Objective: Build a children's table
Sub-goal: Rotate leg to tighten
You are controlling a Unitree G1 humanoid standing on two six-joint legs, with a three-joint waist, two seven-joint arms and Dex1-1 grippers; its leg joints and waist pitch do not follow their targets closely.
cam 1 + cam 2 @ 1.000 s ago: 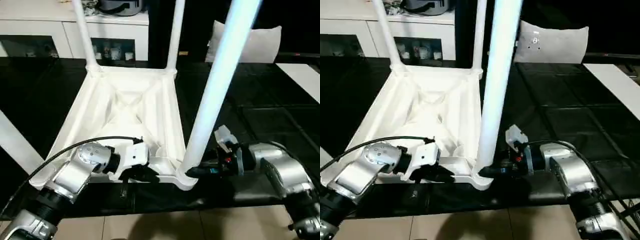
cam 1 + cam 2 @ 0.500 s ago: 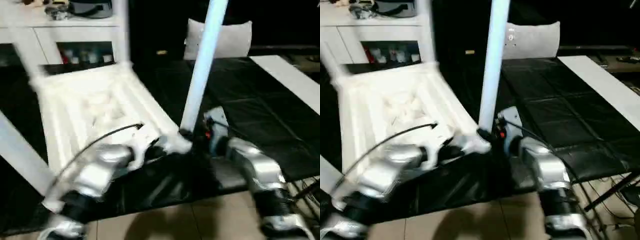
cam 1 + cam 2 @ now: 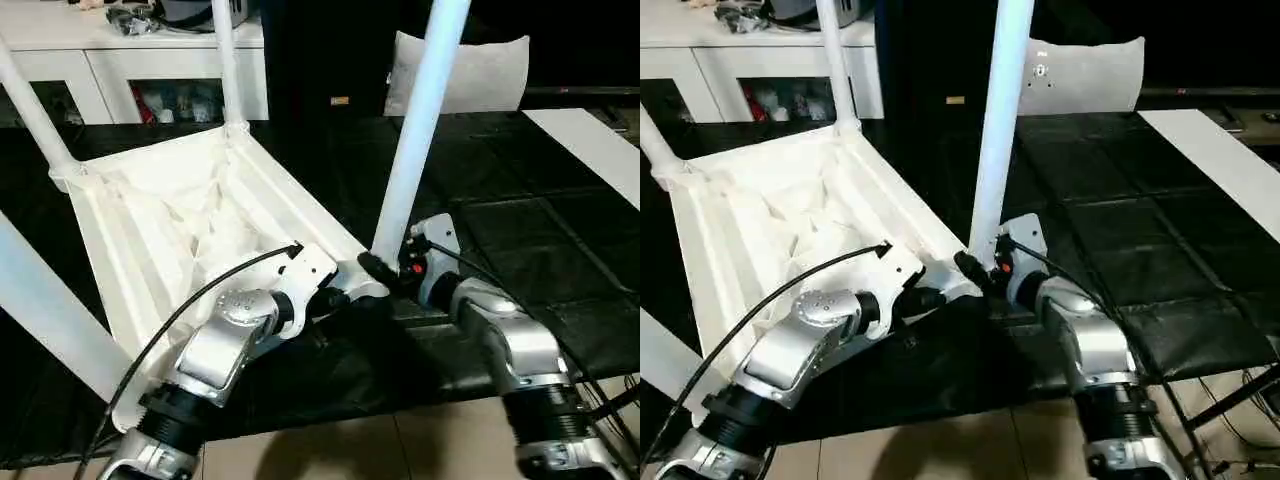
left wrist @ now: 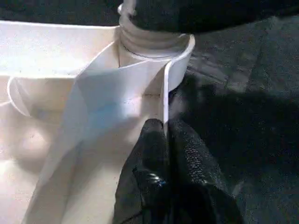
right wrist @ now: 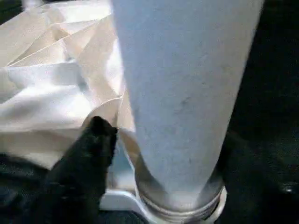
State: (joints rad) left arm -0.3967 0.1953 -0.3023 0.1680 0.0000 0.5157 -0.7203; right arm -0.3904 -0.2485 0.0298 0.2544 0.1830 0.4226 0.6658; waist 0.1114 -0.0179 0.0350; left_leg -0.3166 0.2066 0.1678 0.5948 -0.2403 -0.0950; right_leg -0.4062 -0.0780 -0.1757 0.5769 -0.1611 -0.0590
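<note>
The children's table lies upside down on the black surface, its ribbed white top [image 3: 170, 220] skewed to the front edge. Legs stand in its sockets: one at the near right corner [image 3: 415, 130], two at the far corners [image 3: 225, 60] [image 3: 30, 110], and one at the near left [image 3: 50, 310]. My left gripper [image 3: 340, 297] is shut on the top's thin rim [image 4: 164, 116] just beside the near right socket. My right gripper [image 3: 378, 268] stands at the base of the near right leg [image 5: 182, 93]. One black finger [image 5: 88, 154] shows beside the leg with a small gap, so the gripper is open.
A white cabinet [image 3: 100, 70] with shelves stands at the back and a white cushion [image 3: 470, 75] behind the near right leg. A white board [image 3: 590, 140] lies at the right. The black surface [image 3: 520, 220] ends just before my arms, above tiled floor [image 3: 350, 450]. A black cable [image 3: 200, 300] loops over my left forearm.
The view has shifted. The table top lay square to the front edge and now lies turned, its near right corner further from the edge. My right gripper's fingers have spread off the leg.
</note>
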